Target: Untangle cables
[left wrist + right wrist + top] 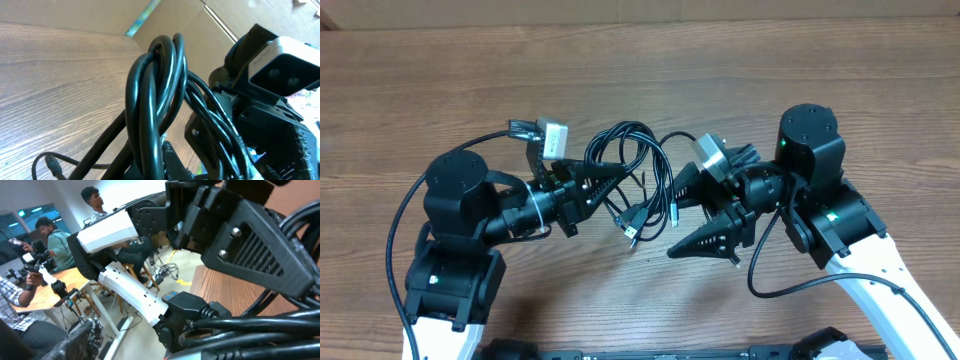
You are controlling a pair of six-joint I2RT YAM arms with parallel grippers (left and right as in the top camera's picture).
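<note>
- The left gripper [615, 178] is seen shut on the cables [630, 150], whose loops are bunched between the two arms and raised well above the wooden table [440, 90]. In the left wrist view the looped cords [150, 100] are draped close over the fingers.
- The right gripper [672, 222] is held with its jaws spread wide, and nothing is clamped in it. Strands are seen running close by its fingers, but whether any is touched cannot be told.
- If the right jaws are closed where several strands cross, more than one cord is likely to be caught, and the knot would be tightened rather than loosened.
- If the bundle is pulled apart too hard, the whole bundle could be dragged from the left grip.
- The dangling plug ends [633, 228] and the silvery tip [675, 213] could be snagged in a loop or on a finger.
- The task cords could be confused with the arms' own thicker wires.
</note>
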